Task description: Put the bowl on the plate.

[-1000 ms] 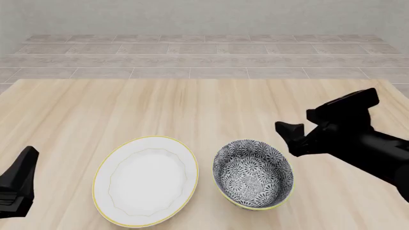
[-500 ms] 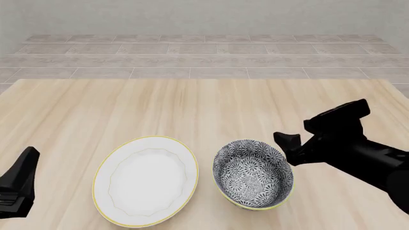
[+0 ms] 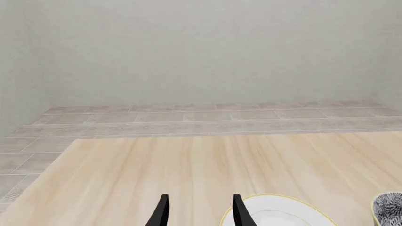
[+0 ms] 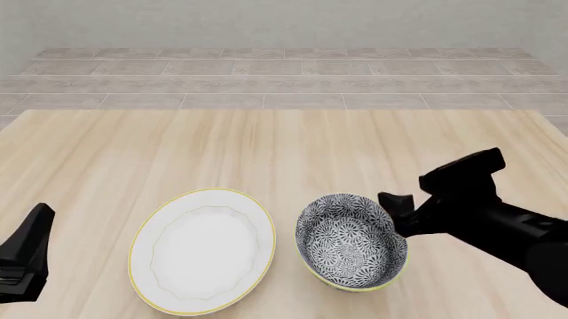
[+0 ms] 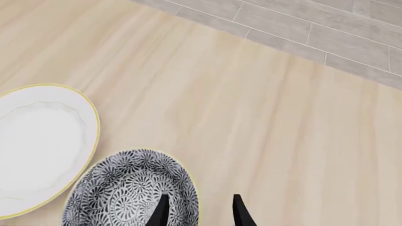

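So the bowl [image 4: 352,240] sits on the counter [image 4: 266,146] just right of the plate [image 4: 202,250], not on it. My right pincer [image 5: 196,209] hangs released over its right rim; left pincer [image 3: 198,211] released too, left of the plate.

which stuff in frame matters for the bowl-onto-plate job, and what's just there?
Matters:
- bowl, on the table right of the plate
- plate, bare
- right pincer, open at the bowl's right rim

Just there:
- left pincer, open, holding nothing
- table
- tiled floor
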Tool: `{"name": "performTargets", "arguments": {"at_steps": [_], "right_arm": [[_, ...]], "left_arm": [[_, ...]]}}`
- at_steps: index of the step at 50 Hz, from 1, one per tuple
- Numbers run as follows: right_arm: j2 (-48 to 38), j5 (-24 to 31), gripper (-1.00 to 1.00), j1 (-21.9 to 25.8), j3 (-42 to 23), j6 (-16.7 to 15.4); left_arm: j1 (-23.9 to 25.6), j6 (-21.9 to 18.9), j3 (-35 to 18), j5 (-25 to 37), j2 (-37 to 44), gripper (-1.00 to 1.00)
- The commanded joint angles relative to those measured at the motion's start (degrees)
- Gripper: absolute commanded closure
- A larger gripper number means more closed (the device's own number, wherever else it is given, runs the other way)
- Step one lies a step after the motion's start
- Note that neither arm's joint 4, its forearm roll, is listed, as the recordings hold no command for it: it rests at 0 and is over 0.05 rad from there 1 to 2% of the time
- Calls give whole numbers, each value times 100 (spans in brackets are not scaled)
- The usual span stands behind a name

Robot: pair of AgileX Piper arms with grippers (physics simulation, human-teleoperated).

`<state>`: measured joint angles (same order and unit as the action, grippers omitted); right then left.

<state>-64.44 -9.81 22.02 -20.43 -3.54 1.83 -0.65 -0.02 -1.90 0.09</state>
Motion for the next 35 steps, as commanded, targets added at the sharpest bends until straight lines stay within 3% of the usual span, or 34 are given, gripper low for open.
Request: {"name": "performTargets", "arguments": {"at_steps": [1, 35], "right_arm": [[-194, -211, -100, -9, 112, 12], [-686, -624, -100, -29, 272, 57]], "left_arm": [[-7, -2, 0, -12, 3, -100], [-25, 16, -2, -40, 5, -100]]}}
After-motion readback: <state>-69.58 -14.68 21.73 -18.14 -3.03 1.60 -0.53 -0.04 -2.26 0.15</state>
